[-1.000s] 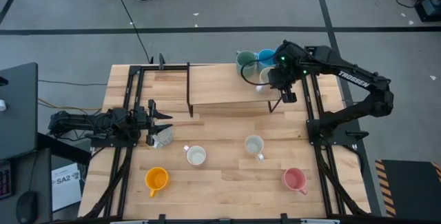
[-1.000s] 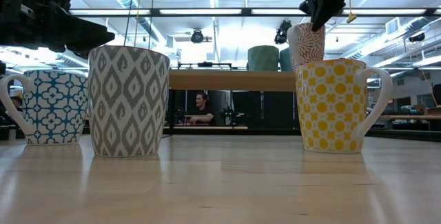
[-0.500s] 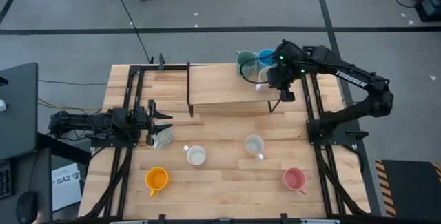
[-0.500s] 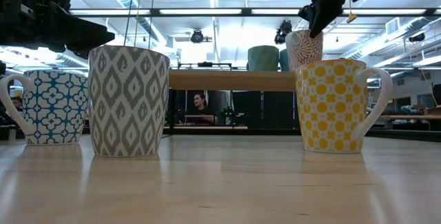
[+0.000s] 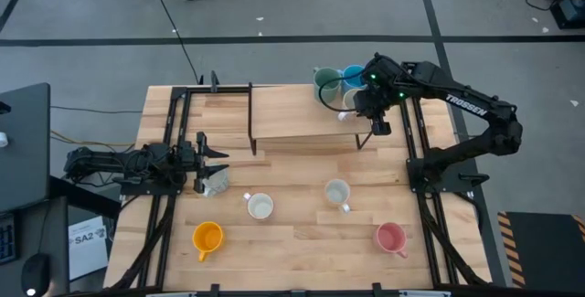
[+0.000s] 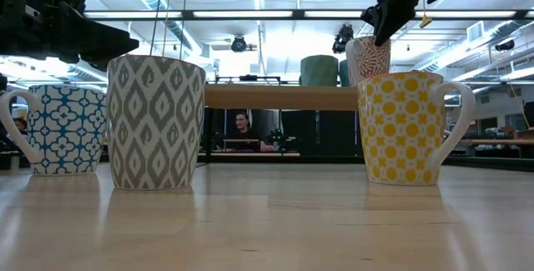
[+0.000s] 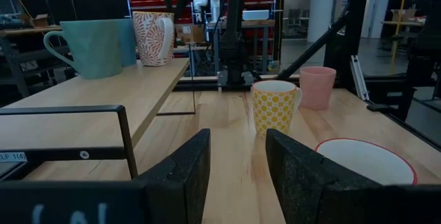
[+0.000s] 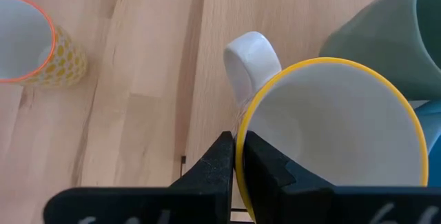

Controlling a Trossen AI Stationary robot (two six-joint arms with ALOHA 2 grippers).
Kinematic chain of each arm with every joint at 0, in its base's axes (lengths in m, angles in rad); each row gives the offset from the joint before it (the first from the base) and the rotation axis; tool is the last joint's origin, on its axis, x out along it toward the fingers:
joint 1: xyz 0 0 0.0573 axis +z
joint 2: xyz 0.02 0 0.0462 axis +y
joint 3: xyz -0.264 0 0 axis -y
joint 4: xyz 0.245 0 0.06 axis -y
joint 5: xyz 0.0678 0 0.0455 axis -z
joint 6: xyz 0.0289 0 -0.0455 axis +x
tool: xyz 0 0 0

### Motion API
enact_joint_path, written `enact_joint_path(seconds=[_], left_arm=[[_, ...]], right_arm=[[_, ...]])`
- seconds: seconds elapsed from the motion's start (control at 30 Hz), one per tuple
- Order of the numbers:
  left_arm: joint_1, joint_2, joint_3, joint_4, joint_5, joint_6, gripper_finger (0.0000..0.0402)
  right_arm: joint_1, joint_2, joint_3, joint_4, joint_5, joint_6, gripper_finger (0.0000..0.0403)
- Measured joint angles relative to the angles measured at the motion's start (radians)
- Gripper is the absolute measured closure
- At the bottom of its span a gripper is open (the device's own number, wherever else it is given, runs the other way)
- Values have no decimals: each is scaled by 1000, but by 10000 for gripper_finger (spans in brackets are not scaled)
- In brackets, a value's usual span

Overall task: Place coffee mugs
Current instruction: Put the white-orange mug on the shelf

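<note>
My right gripper [image 8: 238, 145] is over the far right end of the raised wooden shelf [image 5: 292, 114], shut on a white mug with a coral leaf pattern and a yellow rim [image 8: 337, 127]. That mug [image 7: 153, 38] stands upright next to a green mug [image 5: 326, 81] and a blue mug [image 5: 352, 76]. My left gripper [image 7: 238, 141] rests level at the table's left side, open, with nothing between its fingers. A blue-patterned mug [image 5: 216, 182] sits just beside it. My right gripper pinches the mug's yellow rim [image 8: 242, 131] right beside the white handle [image 8: 251, 58], one finger inside the mug and one outside. The fingers slant down onto it from above. The mug is upright; in the left wrist view its base [image 7: 153, 63] seems to rest on the shelf top.
On the open table in front of the shelf stand a yellow-patterned mug [image 5: 337, 191], a white mug [image 5: 260, 206], an orange mug [image 5: 207, 238] and a pink mug [image 5: 391, 238]. Black frame rails [image 5: 416, 151] run along both sides.
My right gripper has sunk a little toward the shelf with the coral-patterned mug, which stayed upright, and has then kept still.
</note>
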Motion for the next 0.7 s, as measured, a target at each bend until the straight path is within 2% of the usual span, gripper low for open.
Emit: enact_joint_path(seconds=[0.7], left_arm=[[0, 0, 0, 0, 0, 0, 253]], right_arm=[[0, 5, 23, -40, 0, 0, 366]])
